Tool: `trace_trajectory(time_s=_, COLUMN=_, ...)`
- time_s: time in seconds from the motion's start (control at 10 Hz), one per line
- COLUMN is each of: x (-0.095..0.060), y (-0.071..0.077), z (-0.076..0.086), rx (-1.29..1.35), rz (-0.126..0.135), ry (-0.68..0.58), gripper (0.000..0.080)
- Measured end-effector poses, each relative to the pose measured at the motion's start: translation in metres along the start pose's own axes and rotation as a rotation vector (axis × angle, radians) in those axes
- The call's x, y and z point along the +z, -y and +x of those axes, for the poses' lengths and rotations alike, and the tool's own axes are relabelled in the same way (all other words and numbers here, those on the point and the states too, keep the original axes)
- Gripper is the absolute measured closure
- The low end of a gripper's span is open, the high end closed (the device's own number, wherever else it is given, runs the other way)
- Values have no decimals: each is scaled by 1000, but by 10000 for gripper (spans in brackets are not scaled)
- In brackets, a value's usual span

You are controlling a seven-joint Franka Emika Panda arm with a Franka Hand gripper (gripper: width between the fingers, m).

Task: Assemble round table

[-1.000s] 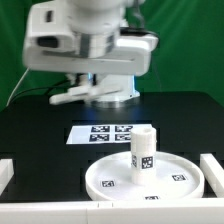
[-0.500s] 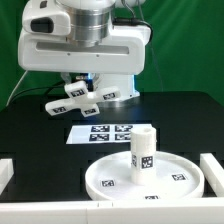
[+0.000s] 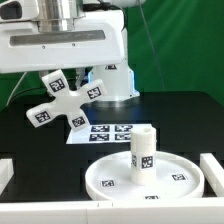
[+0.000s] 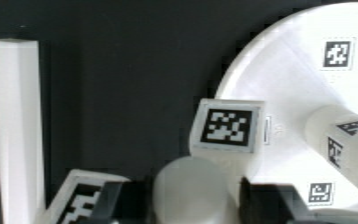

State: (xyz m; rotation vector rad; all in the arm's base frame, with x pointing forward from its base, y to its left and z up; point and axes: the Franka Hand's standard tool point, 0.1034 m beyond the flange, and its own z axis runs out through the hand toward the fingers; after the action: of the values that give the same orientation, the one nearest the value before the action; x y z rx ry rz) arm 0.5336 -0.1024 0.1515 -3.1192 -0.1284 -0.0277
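pincer (image 3: 70, 84) clamped on the cross base (image 3: 60, 99) (held aloft); upright post (image 3: 142, 152) on disc (image 3: 108, 180) sits below it.

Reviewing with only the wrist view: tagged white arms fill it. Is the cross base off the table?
Observer: Yes, the cross-shaped base hangs tilted in the air above the black table, toward the exterior view's left.
Operator: Where is the post?
Observer: The post stands upright on the round disc, nearer the camera than the marker board.
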Motion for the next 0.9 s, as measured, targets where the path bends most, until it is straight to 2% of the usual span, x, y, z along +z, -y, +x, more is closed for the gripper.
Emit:
trace_trajectory(time_s=0.2, x=2, y=-9, z=1, rx=-9, rz=-33, ry=-115, gripper=580)
trace_trajectory(time_s=0.3, x=10, y=-14, z=-1, rx=-17, rz=-8, ry=-79, gripper=580)
trace_trajectory(time_s=0.5, x=22, y=-20, z=19, rx=-17, rz=-29, ry=-83, gripper=580)
trace_trajectory(time_s=0.6, x=27, y=-25, z=32, rx=-32, rz=-71, ry=-137, gripper=580)
trace_trajectory(time_s=0.7, x=26, y=-28, z=42, rx=-66, rz=-131, ry=-230, gripper=580)
trace_trajectory(time_s=0.8, x=31, y=-23, z=34, rx=-59, rz=-107, ry=-197, gripper=580)
trace_trajectory(time_s=0.9, x=31, y=-24, z=34, rx=-58, rz=-106, ry=-195, gripper=580)
